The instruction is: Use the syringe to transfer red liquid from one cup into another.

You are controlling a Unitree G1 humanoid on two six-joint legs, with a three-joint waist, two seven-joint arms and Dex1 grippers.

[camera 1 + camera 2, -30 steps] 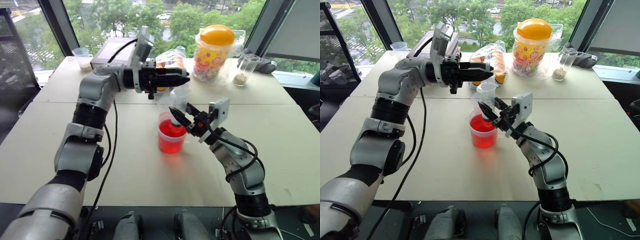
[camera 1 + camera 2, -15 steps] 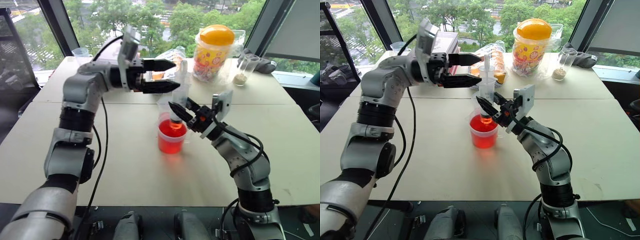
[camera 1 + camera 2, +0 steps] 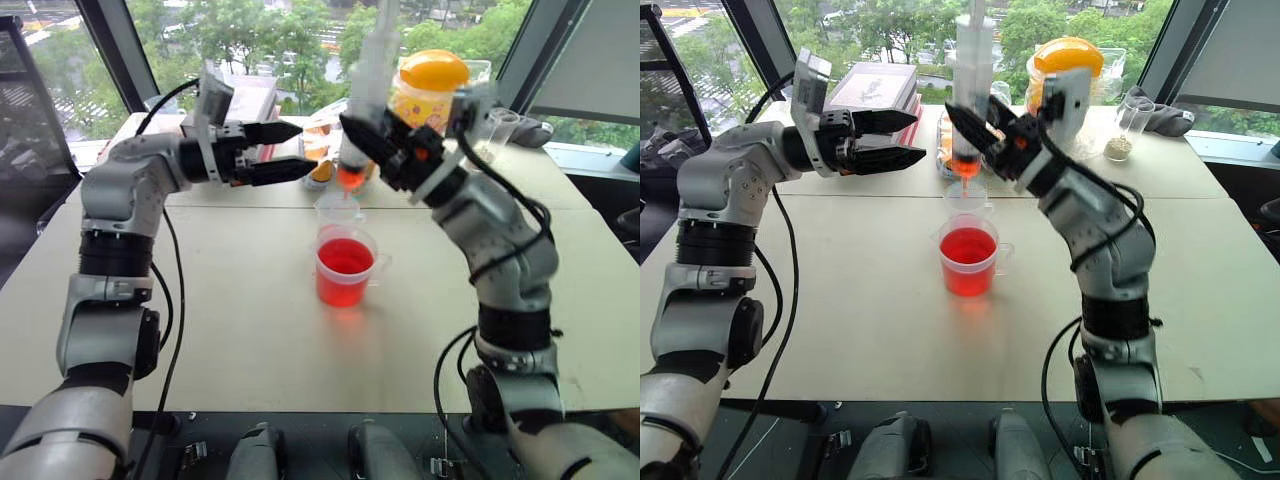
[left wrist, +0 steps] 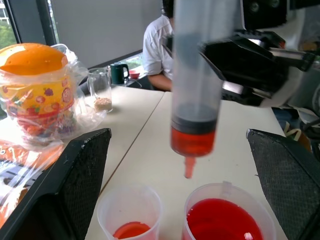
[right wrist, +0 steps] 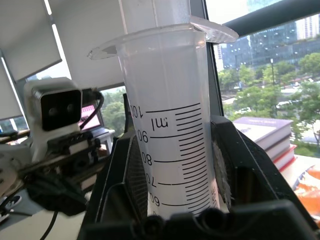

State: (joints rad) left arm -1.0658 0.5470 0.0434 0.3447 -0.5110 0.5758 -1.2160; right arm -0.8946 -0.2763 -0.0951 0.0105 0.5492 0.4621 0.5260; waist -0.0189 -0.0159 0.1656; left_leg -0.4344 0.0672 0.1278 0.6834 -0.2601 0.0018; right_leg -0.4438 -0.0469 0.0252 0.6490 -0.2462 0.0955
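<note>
1. Two beige tables (image 3: 840,330) are sitting pushed together, the seam running left to right across the middle.
2. The wider handled cup (image 3: 969,262) is standing on the near table, holding red liquid (image 3: 968,246).
3. Just behind it the narrower cup (image 3: 967,194) is sitting with a little red in the bottom.
4. On the far table, a stack of books (image 3: 877,90) is lying on the left, a snack bag (image 3: 330,120) mid-table, an orange-lidded candy jar (image 3: 1065,85) to the right.
5. A tall glass with beige grains (image 3: 1122,130) is standing far right, a small clear cup (image 3: 161,112) far left.
</note>
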